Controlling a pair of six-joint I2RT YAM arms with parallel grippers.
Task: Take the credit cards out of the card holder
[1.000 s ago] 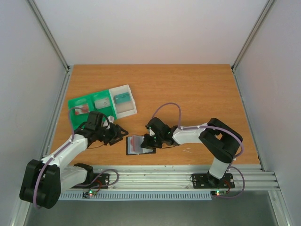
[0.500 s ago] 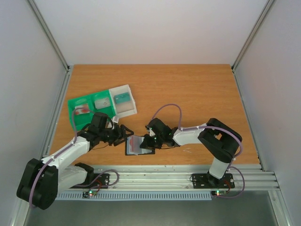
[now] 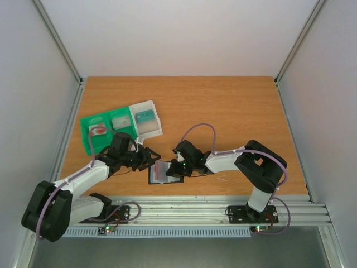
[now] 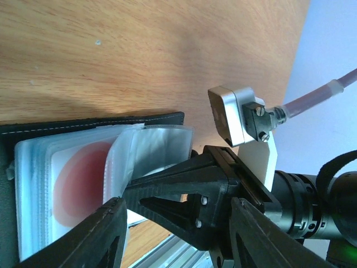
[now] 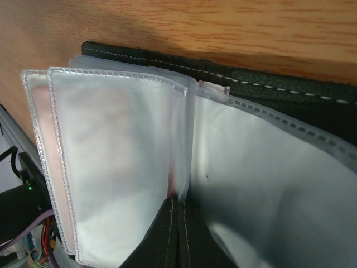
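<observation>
The black card holder point(image 3: 165, 173) lies open near the table's front edge, its clear sleeves fanned up. In the left wrist view a credit card point(image 4: 78, 178) with a red round blotch shows inside a sleeve of the card holder point(image 4: 83, 124). My right gripper point(image 3: 177, 166) is shut on one sleeve; in the right wrist view its fingertips point(image 5: 179, 234) pinch the sleeve point(image 5: 189, 139) upright above the card holder point(image 5: 279, 84). My left gripper point(image 3: 149, 158) stands open at the holder's left edge, and its fingers point(image 4: 83, 240) hold nothing.
A green compartment tray point(image 3: 85, 124) sits at the back left with a red-blotched card point(image 3: 98, 130) and a pale card point(image 3: 119, 121) in it. A clear-white box point(image 3: 149, 131) with a teal card point(image 3: 145, 116) adjoins it. The aluminium rail point(image 3: 195, 209) runs along the near edge.
My left gripper has moved right, up to the card holder's left edge. The right gripper has kept its pinch on the sleeve in the same place.
</observation>
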